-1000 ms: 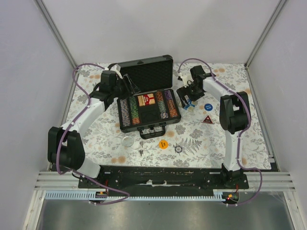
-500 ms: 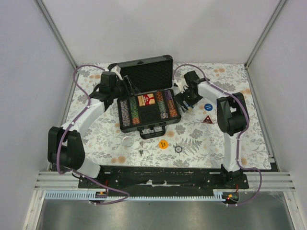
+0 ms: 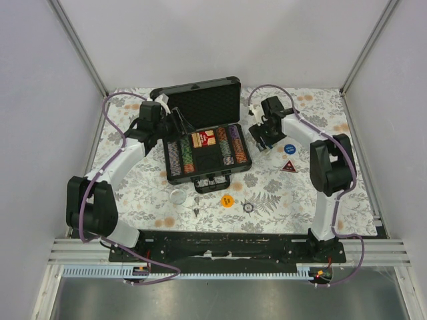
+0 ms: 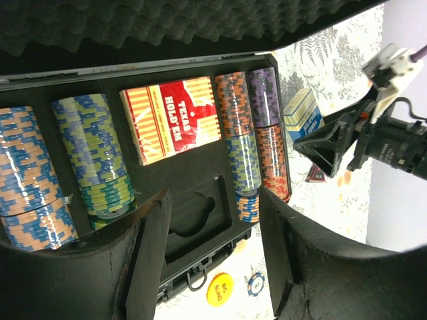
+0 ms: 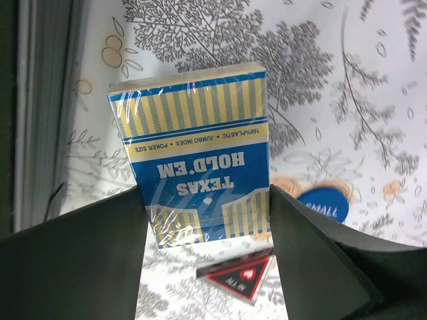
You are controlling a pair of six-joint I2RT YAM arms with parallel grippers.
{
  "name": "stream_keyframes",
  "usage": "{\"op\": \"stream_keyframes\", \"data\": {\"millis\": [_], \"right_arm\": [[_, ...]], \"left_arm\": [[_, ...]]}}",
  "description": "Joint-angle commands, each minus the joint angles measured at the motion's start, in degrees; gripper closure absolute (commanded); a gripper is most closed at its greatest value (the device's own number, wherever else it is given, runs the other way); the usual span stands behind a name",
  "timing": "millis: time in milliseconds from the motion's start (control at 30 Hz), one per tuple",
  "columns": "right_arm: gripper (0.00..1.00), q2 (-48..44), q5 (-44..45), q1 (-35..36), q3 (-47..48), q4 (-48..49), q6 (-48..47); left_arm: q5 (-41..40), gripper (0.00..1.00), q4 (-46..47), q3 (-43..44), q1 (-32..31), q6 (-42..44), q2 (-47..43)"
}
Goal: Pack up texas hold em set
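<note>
The black case lies open in the middle, with its foam lid up. It holds rows of striped chips and the red card deck. A foam slot beside the red deck is empty. My left gripper is open and empty, hovering over the case's left side. My right gripper is shut on the blue card deck just right of the case. The deck also shows in the left wrist view.
On the floral cloth lie a blue small-blind button, a triangular all-in marker, a yellow big-blind button, a loose chip, a clear round disc and a small dark item.
My right gripper closed on the blue deck. My left arm has barely moved.
</note>
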Motion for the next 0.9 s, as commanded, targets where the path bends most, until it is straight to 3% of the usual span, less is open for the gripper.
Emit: {"op": "stream_keyframes", "data": {"millis": [0, 233, 433, 600, 733, 867], "right_arm": [[0.36, -9.5, -4.1, -0.7, -2.3, 0.5, 8.4], [0.37, -20.2, -14.1, -0.1, -10.0, 0.7, 16.1], [0.37, -28.3, -18.6, 6.4, -13.8, 1.0, 18.3], [0.37, -31.2, -19.1, 13.7, -14.2, 1.7, 20.2], [0.37, -31.8, -19.4, 17.4, -13.6, 3.0, 21.4], [0.36, -31.9, -19.5, 19.8, -13.0, 3.5, 21.4]], "left_arm": [[4.7, 0.38, 1.6, -0.6, 0.2, 1.6, -3.0], [10.3, 0.38, 2.9, -1.6, 0.1, -0.4, -3.2], [19.1, 0.36, 8.0, -3.2, -0.6, -5.4, -2.8], [25.3, 0.34, 11.4, -4.0, -2.9, -7.9, -2.7], [27.3, 0.23, 11.9, -5.1, -4.7, -7.0, -3.7], [29.8, 0.2, 12.0, -6.6, -5.4, -6.1, -5.3]]}}
